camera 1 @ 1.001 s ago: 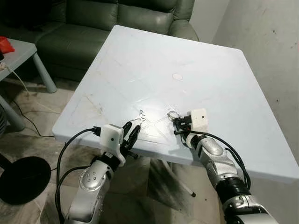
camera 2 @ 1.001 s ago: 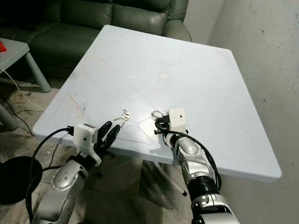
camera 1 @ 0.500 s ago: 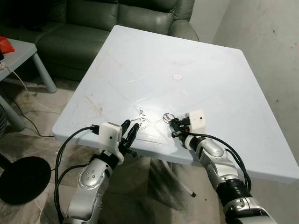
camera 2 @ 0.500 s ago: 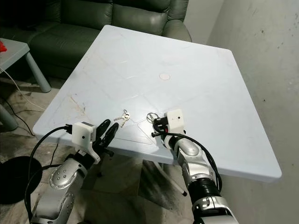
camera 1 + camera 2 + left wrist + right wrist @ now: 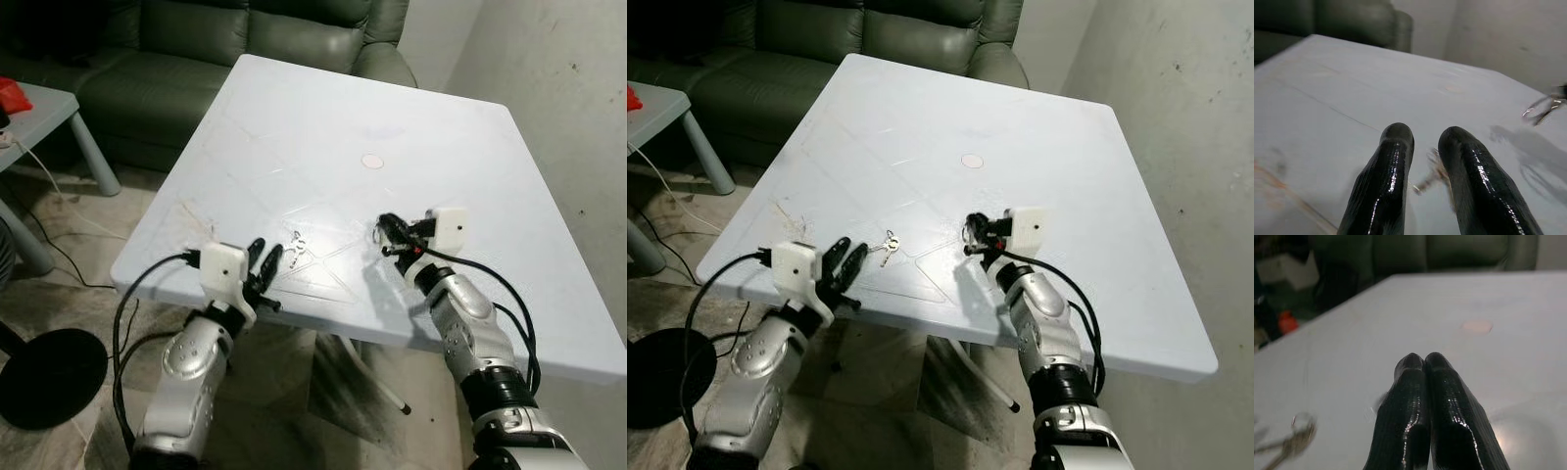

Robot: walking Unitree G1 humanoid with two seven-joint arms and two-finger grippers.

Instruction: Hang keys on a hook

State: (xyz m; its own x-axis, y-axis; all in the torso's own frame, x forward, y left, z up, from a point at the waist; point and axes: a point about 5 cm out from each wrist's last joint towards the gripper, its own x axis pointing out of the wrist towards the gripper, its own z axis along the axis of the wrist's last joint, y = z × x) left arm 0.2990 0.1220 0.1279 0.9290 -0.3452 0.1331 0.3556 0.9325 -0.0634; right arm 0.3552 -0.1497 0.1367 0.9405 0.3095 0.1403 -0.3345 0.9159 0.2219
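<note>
A small bunch of silver keys (image 5: 297, 245) lies on the white table (image 5: 323, 108) near its front edge; it shows again, blurred, as the keys (image 5: 1288, 440) in the right wrist view. My left gripper (image 5: 266, 251) hovers over the table's edge, open by a narrow gap, its fingertips (image 5: 1398, 134) just short of the keys (image 5: 1435, 171). My right gripper (image 5: 972, 227) hovers above the table to the right of the keys, shut on a thin metal key ring (image 5: 1540, 105) that dangles from it and casts a shadow on the table.
A dark green sofa (image 5: 196, 59) stands behind the table. A low grey side table (image 5: 39, 108) is at the left, with cables and a black round base (image 5: 49, 377) on the floor. A wall (image 5: 568, 88) runs close along the right.
My right gripper has lifted off the table with the key ring. My left gripper has pushed forward over the table's edge and a little to the left.
</note>
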